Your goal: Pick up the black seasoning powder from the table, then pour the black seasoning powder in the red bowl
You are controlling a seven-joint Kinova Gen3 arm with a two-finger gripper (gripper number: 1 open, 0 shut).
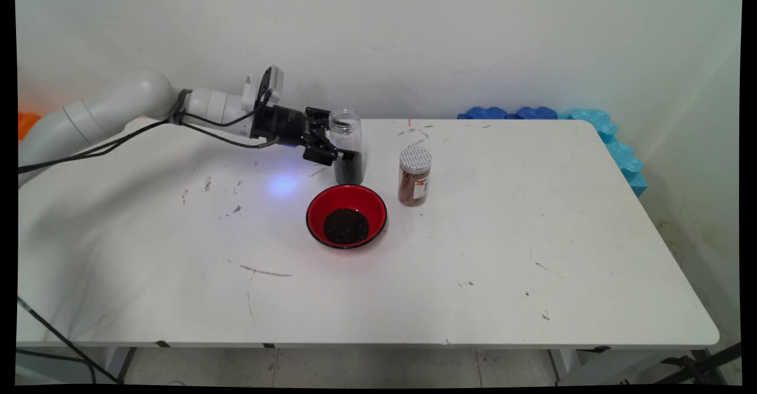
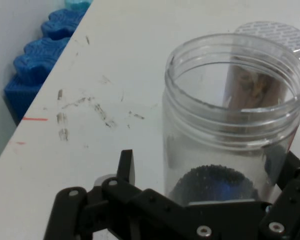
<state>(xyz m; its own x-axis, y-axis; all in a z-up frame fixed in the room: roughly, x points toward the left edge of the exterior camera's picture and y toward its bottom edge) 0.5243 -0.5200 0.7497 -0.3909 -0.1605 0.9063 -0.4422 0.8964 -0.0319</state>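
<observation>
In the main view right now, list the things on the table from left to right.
Black two-finger tool → open clear plastic jar with dark grains at its bottom → lidded jar of brown spice → blue foam blocks at the far right edge. The red bowl overlaps the clear jar's span, so it is left out.

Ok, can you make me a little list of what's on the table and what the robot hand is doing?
gripper: open around the clear jar, from the side
clear jar: upright, no lid, dark grains at the bottom
red bowl: in front of the jar, dark grains inside
spice jar: right of the clear jar, apart from it, white lid on, brown contents
table: white, scuffed
blue foam: along the far right edge
</observation>
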